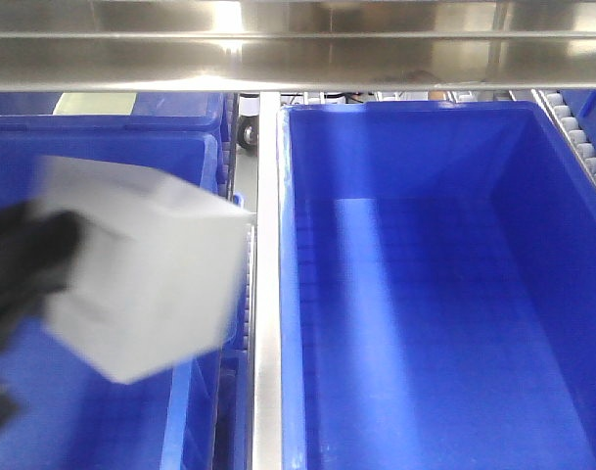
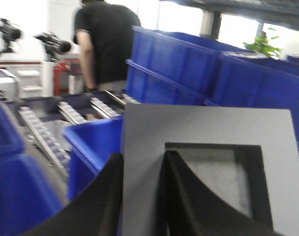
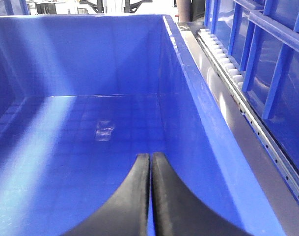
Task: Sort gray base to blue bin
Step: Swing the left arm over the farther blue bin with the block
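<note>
— Saw the gray base?
— Yes. Held up in the air by the left gripper, over the left-hand blue bin in the front view. Blurred there, tilted, with one corner pointing down. Touched nothing below, as far as could be told.
— And the grip?
— Closed on the block. In the left wrist view, black fingers clamped across the wall beside the recessed window, one finger on the outer face, the other reaching into the recess. Gray face filled the lower right of that view.
— The right side?
— Right gripper pressed together, fingertips touching, nothing between them. Hung over the inside of the big blue bin on the right. Seen from the front, that crate sat just right of a steel rail dividing the two bins.
— Anything in that right bin?
— Only a small pale patch on the floor; could not tell what.
— Background?
— Person in a black shirt standing with back turned, beyond a roller conveyor. Stacked blue crates to that person's right, and a green plant behind those.
</note>
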Tool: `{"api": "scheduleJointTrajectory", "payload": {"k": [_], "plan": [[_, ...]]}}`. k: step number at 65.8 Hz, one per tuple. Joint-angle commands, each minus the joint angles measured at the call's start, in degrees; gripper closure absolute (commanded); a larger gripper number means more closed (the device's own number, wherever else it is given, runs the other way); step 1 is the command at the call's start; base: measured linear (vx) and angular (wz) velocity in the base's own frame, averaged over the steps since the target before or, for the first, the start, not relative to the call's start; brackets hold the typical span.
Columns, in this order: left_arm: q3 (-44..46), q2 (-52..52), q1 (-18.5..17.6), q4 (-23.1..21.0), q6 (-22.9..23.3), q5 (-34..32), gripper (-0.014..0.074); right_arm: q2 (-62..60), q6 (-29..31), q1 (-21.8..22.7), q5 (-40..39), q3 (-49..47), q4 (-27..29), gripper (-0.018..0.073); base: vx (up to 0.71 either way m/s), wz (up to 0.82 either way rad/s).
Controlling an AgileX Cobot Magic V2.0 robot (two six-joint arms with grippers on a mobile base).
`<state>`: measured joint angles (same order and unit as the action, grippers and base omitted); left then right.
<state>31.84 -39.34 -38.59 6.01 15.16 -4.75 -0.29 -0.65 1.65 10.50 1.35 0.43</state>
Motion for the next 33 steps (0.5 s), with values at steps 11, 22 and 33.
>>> {"api": "scheduleJointTrajectory", "payload": {"k": [11, 22, 33], "plan": [[9.37, -17.99, -10.96, 0.07, 0.59, -14.65, 0.0603, 1.03, 0.65, 0.17, -1.91, 0.36, -0.43, 0.0564, 0.0, 0.0], [19.32, -32.12, -16.15, 0.07, 0.59, -14.93, 0.06, 1.03, 0.65, 0.17, -1.91, 0.36, -0.43, 0.0564, 0.0, 0.0], [28.65, -46.04, -19.07, 0.07, 0.59, -9.59, 0.0594, 1.03, 0.65, 0.17, -1.91, 0.36, -0.43, 0.0564, 0.0, 0.0]]}}
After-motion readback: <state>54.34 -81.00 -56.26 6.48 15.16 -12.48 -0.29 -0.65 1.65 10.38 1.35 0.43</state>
